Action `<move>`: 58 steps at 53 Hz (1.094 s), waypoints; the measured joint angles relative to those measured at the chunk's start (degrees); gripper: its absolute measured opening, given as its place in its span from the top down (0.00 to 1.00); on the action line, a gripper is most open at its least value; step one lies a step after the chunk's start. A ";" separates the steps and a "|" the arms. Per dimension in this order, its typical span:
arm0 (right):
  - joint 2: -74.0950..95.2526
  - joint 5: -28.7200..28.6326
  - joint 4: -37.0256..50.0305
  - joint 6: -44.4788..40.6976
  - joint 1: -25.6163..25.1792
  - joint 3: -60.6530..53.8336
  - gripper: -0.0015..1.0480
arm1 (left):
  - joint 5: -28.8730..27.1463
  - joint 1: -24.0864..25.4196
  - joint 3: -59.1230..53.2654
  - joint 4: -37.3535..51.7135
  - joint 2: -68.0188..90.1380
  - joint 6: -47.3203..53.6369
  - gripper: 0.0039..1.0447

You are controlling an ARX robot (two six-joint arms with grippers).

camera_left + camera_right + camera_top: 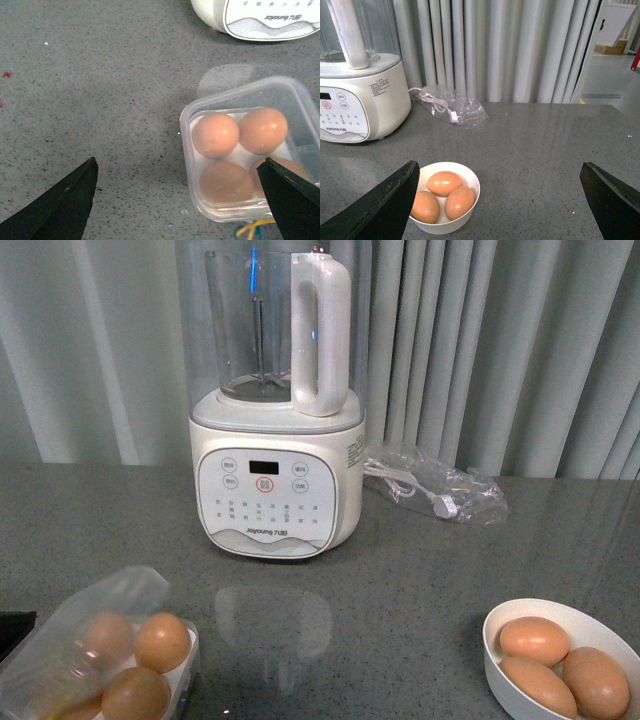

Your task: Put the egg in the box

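Eggs in box: four orange-brown eggs fill the cups of the box in the left wrist view; the egg nearest the frame's centre touches its neighbour, and a third lies below them. The fourth is partly hidden behind the lower-right dark finger.
Box: clear plastic case with a white cup tray, sitting on the grey countertop; in the front view it occupies the lower left corner, cut by the frame edge, with its clear lid raised and tilted over the eggs. A yellow and blue band shows at the bottom edge of the left wrist view.
Bowl: round white bowl in the lower right of the front view, holding three more eggs; well apart from the box.
Left gripper: its centre lies over the box's left wall; two dark fingers enter at the lower corners of the frame, spread wide, with nothing between them.
Right gripper: its centre lies over bare countertop just beside the bowl; fingers likewise spread wide and empty.
Blender: cream-white appliance with a clear jug and white handle, upper centre of the front view, standing behind both egg groups.
Bagged cord: white cable in a clear plastic bag, right of the blender, before the grey curtain.
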 joint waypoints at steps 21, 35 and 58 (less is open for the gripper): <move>0.00 0.00 0.00 0.00 0.00 0.00 0.07 | 16.28 10.29 1.84 -2.95 -14.49 -22.93 0.06; 0.00 0.00 0.00 0.00 0.00 0.00 0.07 | 16.70 10.69 1.27 -2.82 -15.80 -24.96 0.06; 0.00 0.00 0.00 0.00 0.02 0.00 0.07 | 0.00 4.79 -12.83 16.37 -24.37 -7.17 0.68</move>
